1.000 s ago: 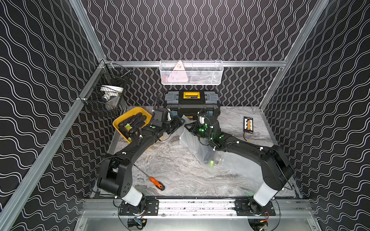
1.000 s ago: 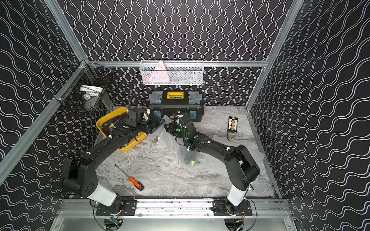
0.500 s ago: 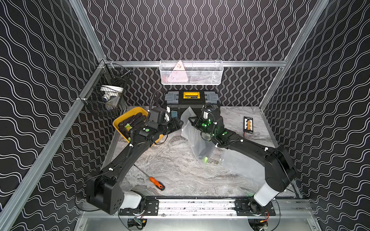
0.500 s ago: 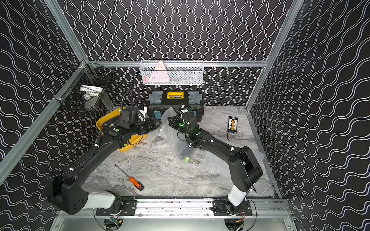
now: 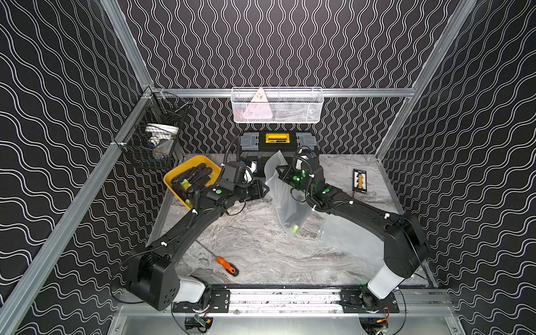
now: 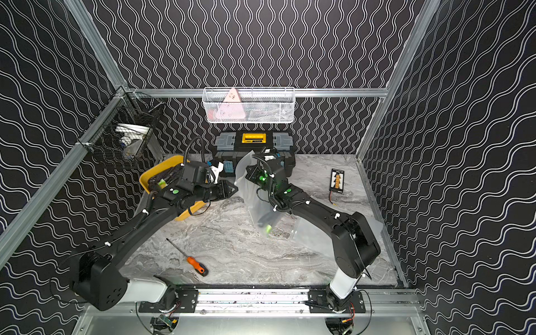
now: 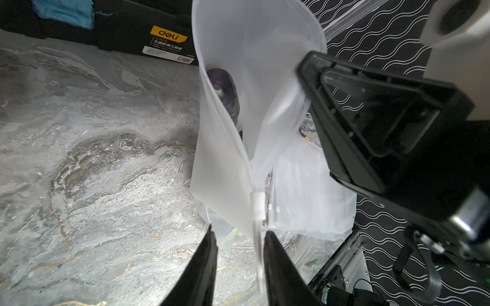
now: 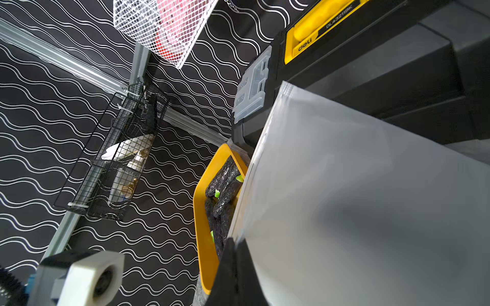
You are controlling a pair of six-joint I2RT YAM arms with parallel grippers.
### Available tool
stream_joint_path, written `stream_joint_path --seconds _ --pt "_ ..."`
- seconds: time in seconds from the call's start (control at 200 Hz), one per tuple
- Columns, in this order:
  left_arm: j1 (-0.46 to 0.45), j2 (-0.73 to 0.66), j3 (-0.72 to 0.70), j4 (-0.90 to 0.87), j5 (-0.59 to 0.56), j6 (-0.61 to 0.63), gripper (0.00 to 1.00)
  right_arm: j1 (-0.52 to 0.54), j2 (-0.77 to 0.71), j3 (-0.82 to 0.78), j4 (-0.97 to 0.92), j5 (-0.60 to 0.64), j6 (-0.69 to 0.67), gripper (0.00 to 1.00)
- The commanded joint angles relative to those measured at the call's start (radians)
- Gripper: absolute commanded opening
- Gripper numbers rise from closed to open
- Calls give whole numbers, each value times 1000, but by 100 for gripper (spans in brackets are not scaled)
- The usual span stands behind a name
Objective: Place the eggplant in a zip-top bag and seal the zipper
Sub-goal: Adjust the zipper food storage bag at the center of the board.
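Right gripper is clamped shut on the top rim of the zip-top bag. It holds the frosted bag hanging above the marble table, in front of the black tool box and off to the side of the yellow tray of spare eggplants. Left gripper sits at the bag's opposite edge with its jaws part open. In the left wrist view a gap shows between the two black fingers, and the clear zipper track runs into that gap without being pinched. The eggplant is already inside, a dark purple body seen through the gaping mouth. In both top views it sags toward the bag's low corner, green stem down. I judge the step in hand to be the seal. To do it well, I want the left jaws to close squarely across the track just beside the small white piece. I take that piece for the slider, though I cannot be sure of it. Then I would hold the right grip firm and the rim taut between the two grippers, so the two lips lie flat together, and draw along the track toward the right gripper. Slack plastic bunching in the jaws is the risk, as is the eggplant's weight twisting the mouth.
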Motion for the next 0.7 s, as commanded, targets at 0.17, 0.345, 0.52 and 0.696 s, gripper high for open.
stream_joint_path --seconds 0.17,0.345,0.52,0.696 --pt "0 28 14 48 15 39 1 1 -25 -11 -3 -1 -8 0" --pt "-1 54 87 -48 -27 157 0 -10 -45 -25 -31 -19 -38 0" --pt "0 106 275 -190 -26 322 0 -27 -78 5 -102 -89 -120 6" --pt "-2 150 508 -365 30 502 0 -50 -177 23 -187 -58 -228 28"
